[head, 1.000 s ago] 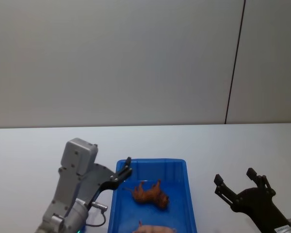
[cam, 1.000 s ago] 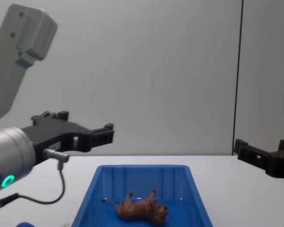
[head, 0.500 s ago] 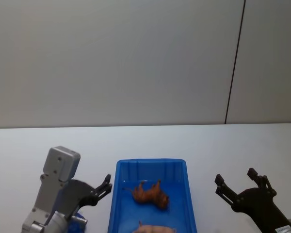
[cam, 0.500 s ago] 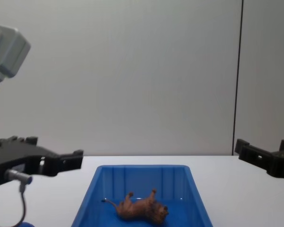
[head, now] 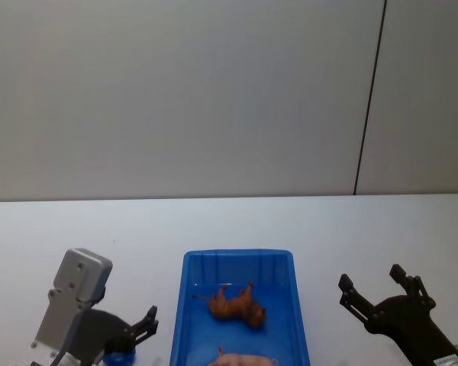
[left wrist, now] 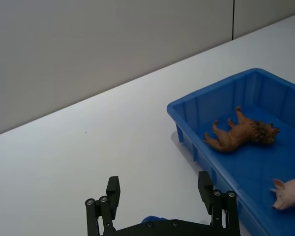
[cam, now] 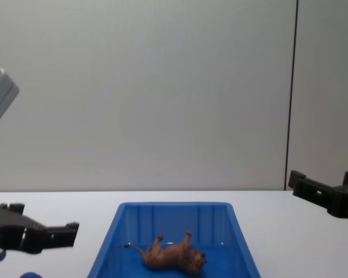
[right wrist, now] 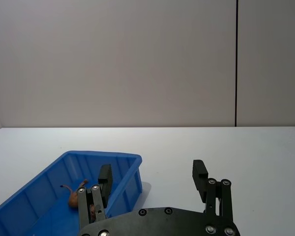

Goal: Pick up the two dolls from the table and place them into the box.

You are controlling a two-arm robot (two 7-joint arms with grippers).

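Left gripper (head: pixel 141 329) is hovering low over the white tabletop (head: pixel 351 229) just left of the blue box (head: pixel 179 305), fingers (left wrist: pixel 113 191) spread wide open and gripping nothing; a small blue object (head: pixel 116 356) is sitting under it on the tabletop, too hidden to identify. The box is sitting in the middle of the tabletop between the two arms, long side running away from the robot. Inside it, the brown lion doll (head: pixel 237 303) is lying on its side with legs sticking up, mane end toward the right, thin tail pointing left. The pale pink doll (head: pixel 244 357) is lying in the near end of the box, apart from the lion, partly cut off in the head view. Right gripper (head: pixel 380 286) is hanging right of the box above the tabletop, fingers (right wrist: pixel 199 176) open and empty, well apart from both dolls.
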